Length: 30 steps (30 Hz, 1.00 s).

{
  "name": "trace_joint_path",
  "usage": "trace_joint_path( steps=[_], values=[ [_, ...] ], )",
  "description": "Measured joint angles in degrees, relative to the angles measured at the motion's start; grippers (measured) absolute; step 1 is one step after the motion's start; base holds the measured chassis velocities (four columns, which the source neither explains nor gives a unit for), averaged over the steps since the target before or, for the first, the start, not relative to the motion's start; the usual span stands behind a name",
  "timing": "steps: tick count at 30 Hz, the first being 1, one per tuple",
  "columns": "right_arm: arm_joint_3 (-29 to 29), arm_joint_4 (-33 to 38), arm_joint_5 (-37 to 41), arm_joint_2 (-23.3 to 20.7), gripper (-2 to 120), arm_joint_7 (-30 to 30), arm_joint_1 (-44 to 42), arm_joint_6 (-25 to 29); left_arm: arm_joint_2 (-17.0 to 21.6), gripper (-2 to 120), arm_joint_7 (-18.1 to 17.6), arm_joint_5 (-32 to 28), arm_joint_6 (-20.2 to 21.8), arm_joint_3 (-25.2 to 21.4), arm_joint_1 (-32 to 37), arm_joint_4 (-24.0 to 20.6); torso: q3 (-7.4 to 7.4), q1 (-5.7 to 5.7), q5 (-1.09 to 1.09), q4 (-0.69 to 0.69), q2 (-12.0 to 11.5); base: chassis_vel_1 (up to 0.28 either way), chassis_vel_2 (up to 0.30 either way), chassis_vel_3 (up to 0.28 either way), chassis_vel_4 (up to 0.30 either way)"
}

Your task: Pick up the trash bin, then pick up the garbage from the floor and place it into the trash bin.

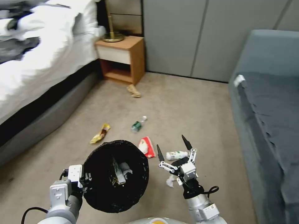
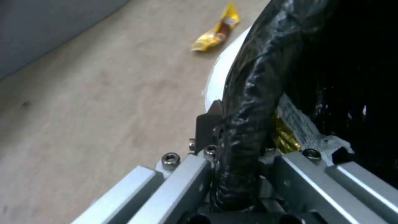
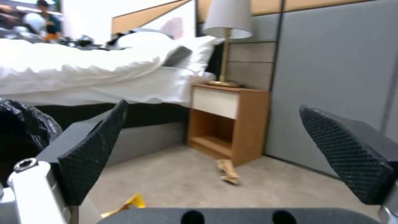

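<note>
From the head camera, the left gripper (image 1: 84, 180) is clamping the near-left rim of the trash bin (image 1: 116, 175), holding it off the carpet. The right gripper (image 1: 174, 149) is hovering just right of the bin with its jaws spread wide and nothing between them. Under it are lying a small white bottle (image 1: 176, 155), long axis crosswise to the jaws, and a tissue wad (image 1: 170, 181); the right arm is clearly nearer both. A red-white packet (image 1: 147, 147) is touching the bin's far rim in this view.

From the left wrist, the bin's rim (image 2: 244, 102) is pinched between the jaws; a yellow wrapper (image 2: 216, 31) is lying beyond the bin.

From the right wrist, the fingers (image 3: 93, 152) are standing apart, pointing toward the nightstand (image 3: 226, 121); the bottle and tissue are hidden below.
</note>
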Motion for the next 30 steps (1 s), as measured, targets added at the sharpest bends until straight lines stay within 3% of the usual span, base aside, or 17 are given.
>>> trace_joint_path(
  steps=[16,30],
  values=[
    [0.61,0.68,-0.46,-0.54,100,1.20,-0.25,-1.89,0.07,0,0.07,0.13,-0.17,0.03,-0.13,0.00,0.00,0.00,0.00,-0.01,0.00,0.022,0.019,0.017,0.020],
    [1.38,2.85,-2.83,-1.27,100,6.77,-0.91,-9.31,0.17,0,0.29,0.02,-0.20,0.03,-0.33,0.27,0.00,0.00,0.00,-0.01,0.00,0.000,0.000,0.000,0.000]
  ],
)
